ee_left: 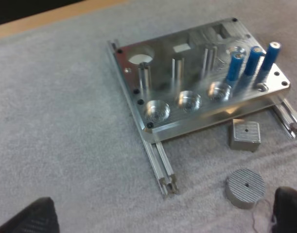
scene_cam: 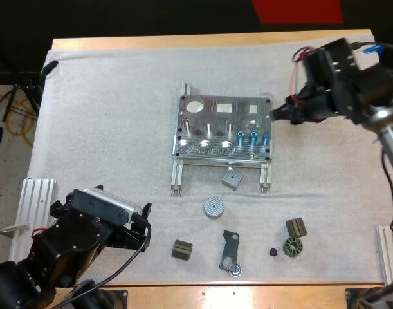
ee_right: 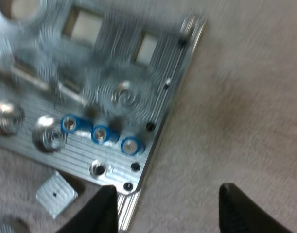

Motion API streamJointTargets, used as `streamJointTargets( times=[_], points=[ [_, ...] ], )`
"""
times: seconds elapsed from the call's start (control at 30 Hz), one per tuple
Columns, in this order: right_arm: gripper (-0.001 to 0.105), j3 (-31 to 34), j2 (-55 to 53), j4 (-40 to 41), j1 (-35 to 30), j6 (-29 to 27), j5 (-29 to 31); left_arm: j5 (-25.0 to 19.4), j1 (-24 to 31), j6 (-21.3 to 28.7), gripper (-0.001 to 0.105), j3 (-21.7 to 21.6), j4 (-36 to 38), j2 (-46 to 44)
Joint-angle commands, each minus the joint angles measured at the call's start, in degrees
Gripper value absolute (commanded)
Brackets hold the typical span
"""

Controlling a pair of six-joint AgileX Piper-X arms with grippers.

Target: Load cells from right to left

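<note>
The metal fixture [scene_cam: 223, 127] lies mid-mat on two rails. Three blue cylinders [scene_cam: 253, 137] stand upright in a row at its front right, beside three round sockets [ee_left: 189, 101]. My right gripper [scene_cam: 280, 114] hovers just off the fixture's right edge; in the right wrist view it [ee_right: 167, 208] is open over bare mat, with the blue cylinders [ee_right: 100, 132] ahead of it. My left gripper [scene_cam: 139, 222] hovers high at the front left, open [ee_left: 160, 218] and empty, facing the fixture [ee_left: 153, 126] from a distance.
In front of the fixture lie a small square metal block [scene_cam: 231, 177], a ribbed metal disc [scene_cam: 213, 206], a black bracket [scene_cam: 230, 252], two olive blocks [scene_cam: 181, 250], and a stator [scene_cam: 292, 247]. Aluminium rails [scene_cam: 35, 206] lie at the mat's left and right edges.
</note>
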Motion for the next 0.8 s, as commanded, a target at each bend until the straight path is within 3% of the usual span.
streamJointTargets(
  times=[0.0,0.17,0.37,0.53,0.77],
  points=[
    [0.047,-0.15,-2.37,-1.14,-1.26,1.27,0.44,-2.14,-0.11,-0.09,0.085,-0.38,-1.17,-0.35],
    [0.047,-0.15,-6.49,-1.48,-4.93,2.71,0.41,-4.35,-0.11,0.09,0.085,-0.38,-1.29,-0.35],
    [0.047,3.39,-13.35,-1.88,-8.98,3.69,0.53,-9.64,-0.11,7.01,0.085,-0.38,-1.94,-0.35],
    [0.047,13.48,-24.62,-6.21,-9.62,4.64,4.44,-10.79,-0.11,11.01,0.085,-0.93,-2.95,-0.35],
    [0.047,28.40,-43.37,-16.27,-9.45,9.21,5.06,-13.27,-0.11,13.52,0.085,-2.94,-2.96,-0.35]
  ],
)
